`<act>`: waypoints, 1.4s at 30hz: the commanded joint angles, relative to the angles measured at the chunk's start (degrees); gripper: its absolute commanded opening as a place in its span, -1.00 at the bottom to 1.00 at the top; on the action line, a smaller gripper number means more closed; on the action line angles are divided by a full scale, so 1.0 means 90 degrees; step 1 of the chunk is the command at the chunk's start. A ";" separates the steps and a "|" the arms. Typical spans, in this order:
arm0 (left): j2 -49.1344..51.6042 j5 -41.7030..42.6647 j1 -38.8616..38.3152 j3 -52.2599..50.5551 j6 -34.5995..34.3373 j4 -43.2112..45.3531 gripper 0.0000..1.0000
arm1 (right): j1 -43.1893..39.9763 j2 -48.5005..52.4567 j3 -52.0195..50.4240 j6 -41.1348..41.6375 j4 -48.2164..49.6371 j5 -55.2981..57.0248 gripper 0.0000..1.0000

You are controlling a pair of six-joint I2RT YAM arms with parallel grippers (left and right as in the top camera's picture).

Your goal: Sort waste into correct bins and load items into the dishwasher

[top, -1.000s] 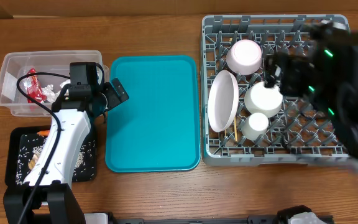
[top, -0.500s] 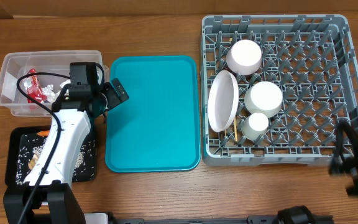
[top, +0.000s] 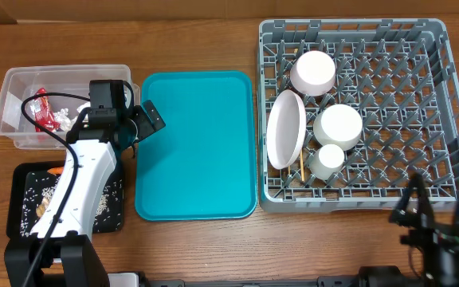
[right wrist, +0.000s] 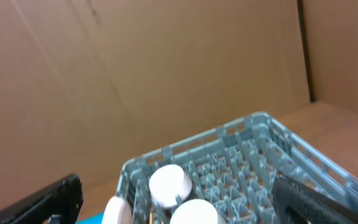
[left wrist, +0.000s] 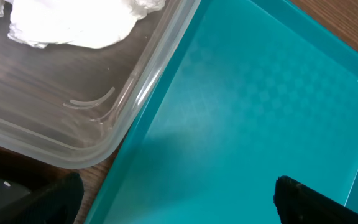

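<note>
Clear tub (top: 21,86): far left of the table. I see a small red wrapper (top: 42,116) and a crumpled white napkin (top: 64,122) lying inside, side by side.
Black tray (top: 21,177): just in front of the tub. It holds scattered beige rice scraps (top: 35,210) and an orange bit of carrot (top: 55,170) at its far edge.
Dish rack (top: 409,88): right side, grey and latticed. In its left part a white plate (top: 285,129) stands on edge, with two white bowls (top: 314,72) and a small cup (top: 326,159) beside it. A thin wooden chopstick (top: 300,164) sits between plate and cup.
Teal tray (top: 198,147): between the tub and the rack.
Left gripper (top: 143,119): my fingers are spread wide with nothing between them, hovering over the tub's corner and the teal tray's edge.
Right gripper (top: 435,207): spread wide and empty, at the near edge of the table just outside the rack's front wall.
</note>
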 commanded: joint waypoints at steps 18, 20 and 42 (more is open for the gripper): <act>0.0029 -0.0063 -0.0027 0.0141 0.0117 -0.0002 1.00 | -0.0104 -0.0474 -0.3973 0.0699 0.4503 -0.0753 1.00; 0.0029 -0.0063 -0.0027 0.0141 0.0117 0.0000 1.00 | -0.0104 -0.0474 -0.3973 0.0248 0.4520 -0.0850 1.00; 0.0029 -0.0063 -0.0027 0.0141 0.0119 0.0000 1.00 | -0.0058 -0.0474 -0.4585 -0.1508 0.3718 -0.0937 1.00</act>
